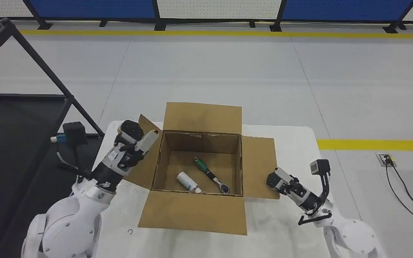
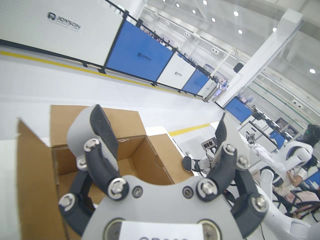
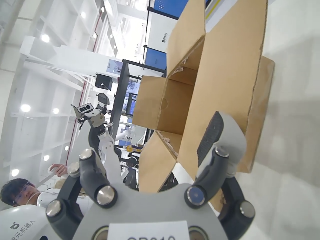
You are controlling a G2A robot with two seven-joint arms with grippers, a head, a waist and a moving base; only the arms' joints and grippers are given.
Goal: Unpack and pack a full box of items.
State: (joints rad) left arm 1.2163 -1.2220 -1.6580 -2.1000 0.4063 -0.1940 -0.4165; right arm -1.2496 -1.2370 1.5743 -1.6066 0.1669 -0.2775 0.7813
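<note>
Your cardboard box [image 1: 193, 213] stands open in the middle of the white table [image 1: 290, 138], with all four flaps folded outward. The near flap lies flat toward the table's near edge. On the table's left side, your left gripper [image 1: 139, 135] hangs just beside the far corner of the box's left flap, which slants upward. Its fingers [image 2: 103, 128] are spread wide with nothing between them. You cannot tell from these views whether it touches the cardboard. On the table's right side, your right gripper [image 1: 277, 180] sits by the near corner of the right flap, which lies flat. Its claw is also spread apart and empty.

Two items lie on the box floor. A white tube [image 1: 188, 182] is near the front wall. Just beside it, toward the right wall, lies a ratchet wrench [image 1: 211, 174] with a green handle, set at a slant. The far flap lies flat toward the table's far edge.

Beyond the table is a pale grey floor [image 1: 213, 71]. To the left there is a dark mat [image 1: 26, 142] with a black frame [image 1: 39, 64] leaning over it. To the right a short yellow stripe [image 1: 364, 144] runs along the floor, and a floor socket [image 1: 386, 159] with a cable lies close to it. Farthest off, a long yellow line [image 1: 193, 32] runs in front of a row of blue and white partition panels [image 1: 90, 8].
</note>
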